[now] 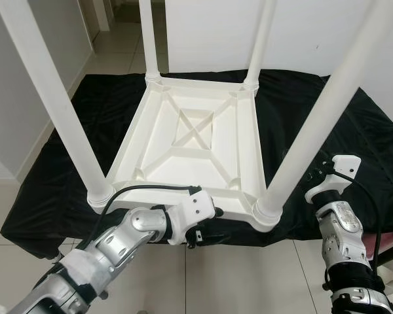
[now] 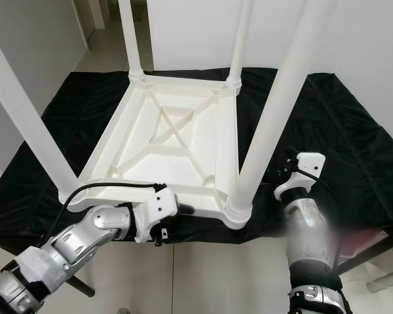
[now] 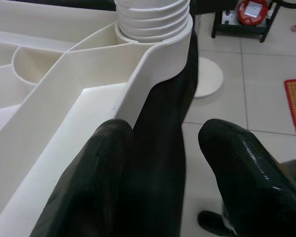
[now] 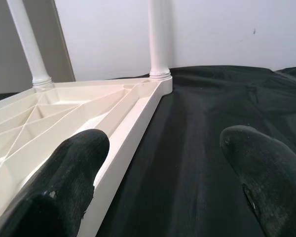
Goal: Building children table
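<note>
Lying upside down on the black cloth (image 1: 354, 131), the tabletop (image 1: 196, 140) carries four legs (image 1: 318, 118), all seated upright in their corner sockets. The left gripper (image 3: 155, 163) is nearer: its spread fingers are just outside the near rim beside the near-right leg, holding nothing. The right gripper (image 4: 163, 168) hovers wide open along the right rim, which runs lengthwise away from it.
</note>
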Tool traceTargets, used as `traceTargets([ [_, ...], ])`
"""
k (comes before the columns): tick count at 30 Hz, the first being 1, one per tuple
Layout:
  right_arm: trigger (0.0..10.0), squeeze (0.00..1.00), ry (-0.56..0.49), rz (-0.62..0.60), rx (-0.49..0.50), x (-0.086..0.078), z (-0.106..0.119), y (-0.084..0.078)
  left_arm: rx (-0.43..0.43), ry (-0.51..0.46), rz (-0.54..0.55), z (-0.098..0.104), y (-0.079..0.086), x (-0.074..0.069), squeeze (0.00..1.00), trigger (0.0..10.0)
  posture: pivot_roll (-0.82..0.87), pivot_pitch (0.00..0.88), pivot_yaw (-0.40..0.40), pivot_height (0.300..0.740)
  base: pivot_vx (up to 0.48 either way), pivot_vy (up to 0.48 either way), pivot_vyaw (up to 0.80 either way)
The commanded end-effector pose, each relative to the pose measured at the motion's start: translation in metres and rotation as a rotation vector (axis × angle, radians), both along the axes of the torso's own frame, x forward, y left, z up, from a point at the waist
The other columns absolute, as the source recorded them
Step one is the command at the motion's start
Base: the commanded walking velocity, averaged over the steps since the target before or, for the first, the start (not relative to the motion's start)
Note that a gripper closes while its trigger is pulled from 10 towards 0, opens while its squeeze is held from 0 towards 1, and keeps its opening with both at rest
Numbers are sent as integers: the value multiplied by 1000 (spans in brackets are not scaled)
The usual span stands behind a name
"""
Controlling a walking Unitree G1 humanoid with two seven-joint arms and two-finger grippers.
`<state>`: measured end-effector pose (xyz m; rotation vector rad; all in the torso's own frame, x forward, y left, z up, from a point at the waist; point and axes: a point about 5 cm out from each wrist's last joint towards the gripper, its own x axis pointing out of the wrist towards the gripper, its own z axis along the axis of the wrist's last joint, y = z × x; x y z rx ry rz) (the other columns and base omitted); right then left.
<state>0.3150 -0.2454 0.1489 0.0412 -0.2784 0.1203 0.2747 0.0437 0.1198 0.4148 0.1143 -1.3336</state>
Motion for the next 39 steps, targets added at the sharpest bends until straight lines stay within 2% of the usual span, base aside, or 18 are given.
traceTargets([
  [1,10000,0,16,9,-10,-6,-2,-8,40,-61,244,-9,12,21,0,10000,-75,46,26,740,0,0,0],
  [4,10000,0,35,-21,-47,-15,-3,-23,48,-124,384,-12,11,42,0,10000,-82,46,26,740,0,0,0],
  [11,10000,0,65,-20,-66,-26,-10,-27,48,-177,487,-9,14,59,0,10000,-94,51,22,740,0,0,0],
  [15,10000,0,77,1,-81,-30,-13,-27,20,-186,493,-3,14,62,0,10000,-99,53,25,740,0,0,0],
  [17,10000,0,100,55,-119,-36,-16,-24,-55,-174,453,8,13,61,0,10000,-99,52,28,740,0,0,0],
  [18,10000,0,100,55,-119,-36,-16,-24,-55,-174,453,8,13,61,0,10000,-99,52,28,740,0,0,0],
  [20,10000,0,124,123,-147,-41,-16,-21,-144,-129,382,15,12,52,0,10000,-87,51,34,740,0,0,0],
  [21,10000,0,124,123,-147,-41,-16,-21,-144,-129,382,15,12,52,0,10000,-87,51,34,740,0,0,0],
  [22,10000,1000,142,180,-164,-43,-16,-18,-173,-112,363,17,15,46,0,10000,-82,51,33,740,0,0,0],
  [26,10000,1000,163,252,-195,-47,-16,-15,-204,-95,360,19,19,39,0,10000,-79,50,32,740,0,0,0],
  [27,10000,1000,176,278,-252,-48,-14,-15,-280,-73,401,25,22,36,0,10000,-72,50,30,740,0,0,0],
  [28,10000,1000,176,289,-259,-46,-11,-16,-342,-37,427,30,20,33,0,10000,-65,48,28,740,0,0,0],
  [30,10000,969,174,295,-260,-45,-8,-17,-382,-11,442,33,18,31,0,10000,-65,48,28,740,0,0,0],
  [31,10000,165,176,325,-270,-43,-6,-16,-372,-11,461,30,18,29,0,10000,-65,46,30,740,0,0,0],
  [32,10000,0,173,356,-287,-41,-2,-13,-359,-16,473,29,18,28,0,10000,-64,45,28,740,0,0,0],
  [35,10000,0,173,384,-297,-40,0,-11,-305,-46,474,23,19,26,0,10000,-62,45,27,740,0,0,0],
  [37,10000,0,182,456,-311,-39,3,-3,-253,-70,467,17,22,22,0,10000,-58,45,27,740,0,0,0],
  [39,10000,0,185,474,-317,-38,3,0,-245,-73,461,17,23,21,0,10000,-58,45,27,740,0,0,0],
])
